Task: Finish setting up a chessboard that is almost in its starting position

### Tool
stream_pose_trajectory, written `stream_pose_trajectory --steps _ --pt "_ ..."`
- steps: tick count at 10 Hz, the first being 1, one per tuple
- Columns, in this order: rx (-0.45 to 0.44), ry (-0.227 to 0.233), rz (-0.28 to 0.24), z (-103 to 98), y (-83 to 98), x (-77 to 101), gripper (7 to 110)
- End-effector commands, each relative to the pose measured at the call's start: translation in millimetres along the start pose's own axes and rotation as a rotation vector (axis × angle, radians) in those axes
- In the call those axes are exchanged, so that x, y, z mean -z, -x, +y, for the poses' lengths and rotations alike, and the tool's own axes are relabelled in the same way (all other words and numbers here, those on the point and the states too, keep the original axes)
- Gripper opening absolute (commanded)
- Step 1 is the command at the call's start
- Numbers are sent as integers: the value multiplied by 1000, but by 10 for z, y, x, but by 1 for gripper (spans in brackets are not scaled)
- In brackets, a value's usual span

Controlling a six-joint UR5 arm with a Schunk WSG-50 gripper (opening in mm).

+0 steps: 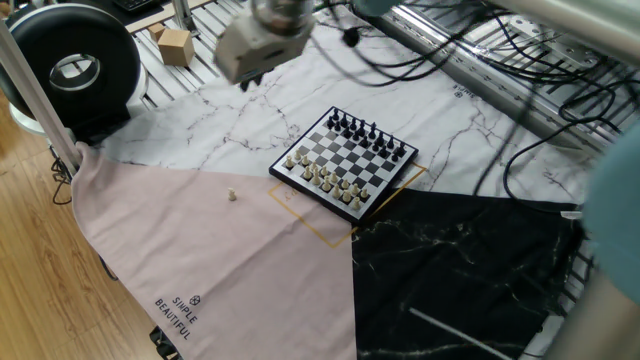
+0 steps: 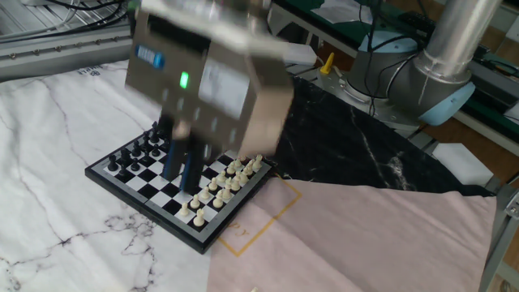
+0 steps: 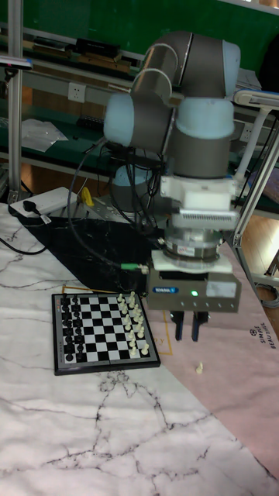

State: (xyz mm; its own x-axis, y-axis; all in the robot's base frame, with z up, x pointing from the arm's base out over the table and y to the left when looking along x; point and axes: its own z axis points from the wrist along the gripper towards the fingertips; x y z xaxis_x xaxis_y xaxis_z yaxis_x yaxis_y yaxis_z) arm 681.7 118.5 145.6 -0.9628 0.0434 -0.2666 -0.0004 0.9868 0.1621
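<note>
The loose cream piece [image 3: 199, 366] lies on the pink cloth [image 1: 200, 250], well apart from the chessboard [image 1: 345, 163]. Your fingers [image 3: 178, 328] hang well above it and off to one side, slightly apart and empty. A small, light piece like this may tip or roll away if you close off-centre.

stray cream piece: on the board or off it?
Off. The cream piece stands alone on the pink cloth, apart from the chessboard.
</note>
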Motion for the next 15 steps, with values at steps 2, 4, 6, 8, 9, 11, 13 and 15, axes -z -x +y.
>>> stream_pose_trajectory --steps 2,4,6,8,9,11,13,15 --pt "-62 -46 26 246 15 -418 22" --pt "-50 -51 54 260 -117 -512 22" --pt "-27 -89 112 225 -302 -491 22" --pt "-12 -69 162 273 -425 -477 22" --pt "31 -56 164 296 -427 -479 22" --pt "108 -34 148 338 -383 -488 22" --pt "149 -43 250 291 -628 -437 22" --pt "152 -6 261 383 -656 -628 22"
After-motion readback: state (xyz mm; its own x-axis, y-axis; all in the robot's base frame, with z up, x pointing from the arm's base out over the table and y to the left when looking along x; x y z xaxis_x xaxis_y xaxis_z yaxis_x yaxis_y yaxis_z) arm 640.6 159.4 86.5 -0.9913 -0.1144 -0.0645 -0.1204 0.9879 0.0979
